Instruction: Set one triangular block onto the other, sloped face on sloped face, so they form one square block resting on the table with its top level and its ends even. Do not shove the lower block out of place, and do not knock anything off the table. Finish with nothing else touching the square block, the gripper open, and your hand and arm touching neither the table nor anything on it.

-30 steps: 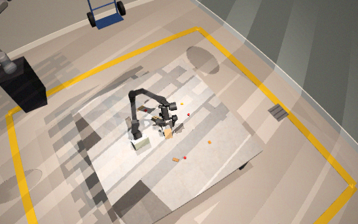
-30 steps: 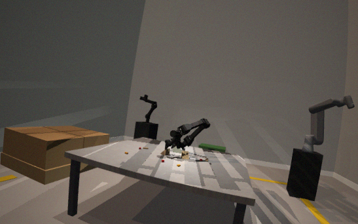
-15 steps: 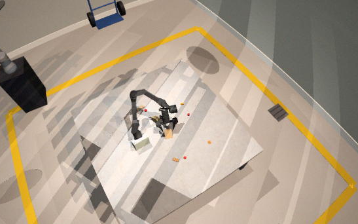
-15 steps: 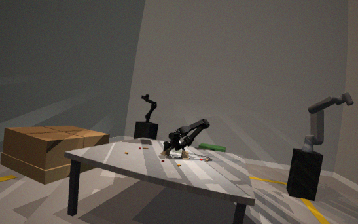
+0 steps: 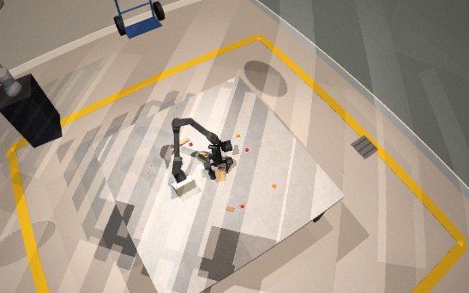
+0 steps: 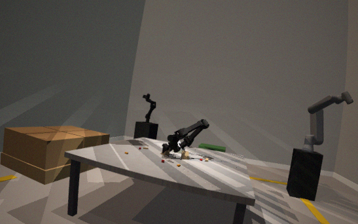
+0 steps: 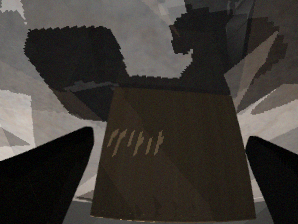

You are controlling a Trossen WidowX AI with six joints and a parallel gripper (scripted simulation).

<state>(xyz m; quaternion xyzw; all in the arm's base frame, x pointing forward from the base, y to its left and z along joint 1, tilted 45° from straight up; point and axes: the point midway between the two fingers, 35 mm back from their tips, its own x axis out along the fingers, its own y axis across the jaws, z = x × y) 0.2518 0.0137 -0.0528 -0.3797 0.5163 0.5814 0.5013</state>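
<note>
gripper (image 7: 162, 163) spread wide, holding nothing. two dark fingers low at each side in the wrist view, with one triangular block (image 7: 169, 156) right between them, filling the middle. looks near but not yet pinched. brown wood look, flat sloped face, straight edges, faint pale scratch marks toward the left finger. broad end close to the gripper, narrow end away from it.

from above, same tan block (image 5: 220, 175) just under the gripper's tip, resting on the table (image 5: 308, 171). other block (image 5: 204, 155) seems to be the tan bit just behind the gripper, partly hidden by the arm (image 5: 196, 128); hard to be sure of its shape. from the side, two pale blocks low by the gripper, one on each side.

best way for this step, likely: go down a bit more, keep the block in the middle between the fingers, close slowly on the two flat side faces, not on the slope. slope may slip. no pushing sideways. lift straight up after a firm pinch.

tiny red and orange bits (image 5: 246, 150) lie well apart from the gripper. smooth table with grey and white stripes of light.
</note>
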